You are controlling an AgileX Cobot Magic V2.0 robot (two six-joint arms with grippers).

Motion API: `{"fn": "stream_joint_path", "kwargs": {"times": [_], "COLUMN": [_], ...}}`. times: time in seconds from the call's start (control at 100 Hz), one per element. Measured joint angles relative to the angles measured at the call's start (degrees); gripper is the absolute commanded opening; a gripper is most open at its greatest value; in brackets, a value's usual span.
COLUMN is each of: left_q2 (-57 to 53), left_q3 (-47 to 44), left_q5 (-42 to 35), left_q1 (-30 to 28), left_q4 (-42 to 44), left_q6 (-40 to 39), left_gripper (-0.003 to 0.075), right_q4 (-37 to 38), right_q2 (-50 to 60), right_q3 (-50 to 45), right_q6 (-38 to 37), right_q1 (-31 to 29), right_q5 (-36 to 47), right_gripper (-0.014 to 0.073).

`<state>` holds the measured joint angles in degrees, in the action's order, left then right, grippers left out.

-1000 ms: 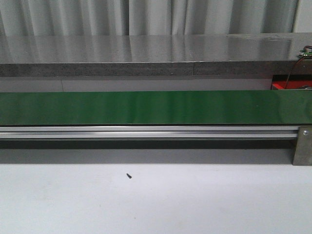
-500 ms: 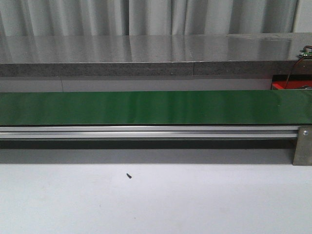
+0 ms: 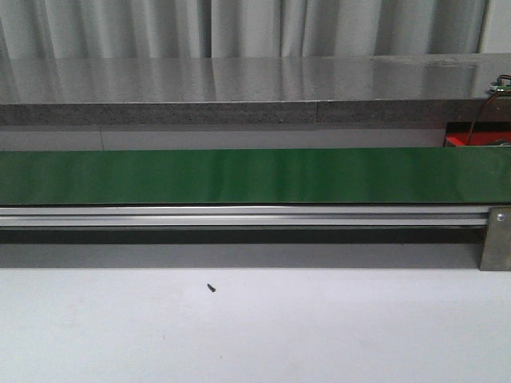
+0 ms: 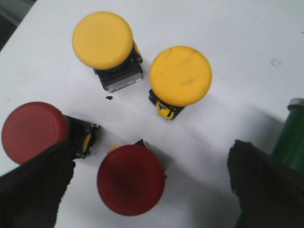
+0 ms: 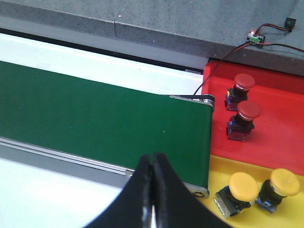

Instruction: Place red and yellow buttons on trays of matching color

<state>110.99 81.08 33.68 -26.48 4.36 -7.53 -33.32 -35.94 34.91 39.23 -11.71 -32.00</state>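
Left gripper [image 4: 142, 190] released — black fingers [image 4: 33, 190] spread wide, hovering above four loose buttons on the white counter [image 4: 247, 38]. Nothing held. Below it: two yellow buttons [image 4: 102, 40] and [image 4: 180, 75] farther out, two red ones nearer the fingers — one [image 4: 130, 179] between the fingers, one [image 4: 31, 132] partly under a fingertip.

Right gripper [image 5: 153, 190] clenched, fingers pressed together, empty, hanging over the near edge of the green belt [image 5: 95, 114].

Trays sit past the belt's end: red tray [image 5: 280, 128] already carries two red buttons [image 5: 243, 83], [image 5: 247, 114]; yellow tray [image 5: 223, 166] carries two yellow [image 5: 242, 186], [image 5: 284, 182]. Front view shows only the belt [image 3: 255, 175] and bare counter [image 3: 319, 335] — no arms, no buttons.

Likely step: left arm picks the centred red button. To do it well — descend straight, keeping both fingers clear of the neighbouring red cap, which lies close to one fingertip. Grip below the mushroom cap, on the dark body, or across the cap's width if the body is out of reach. The caps are round and smooth — an off-centre squeeze would probably squirt the button sideways into the others. Close slowly; lift vertically.
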Motion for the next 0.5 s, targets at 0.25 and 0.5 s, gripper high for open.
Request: {"fn": "stream_joint_path", "kwargs": {"times": [0.25, 0.5], "left_q2": [1.7, 4.0], "left_q3": [0.1, 0.1], "left_q5": [0.0, 0.0], "left_q1": [0.0, 0.0], "left_q4": [0.0, 0.0], "left_q6": [0.0, 0.0], "left_gripper": [0.0620, 0.0619], "right_q4": [0.0, 0.0], "right_q2": [0.0, 0.0], "right_q3": [0.0, 0.0], "right_q6": [0.0, 0.0], "right_q1": [0.0, 0.0], "right_q5": [0.0, 0.0], "right_gripper": [-0.0068, -0.0068]}}
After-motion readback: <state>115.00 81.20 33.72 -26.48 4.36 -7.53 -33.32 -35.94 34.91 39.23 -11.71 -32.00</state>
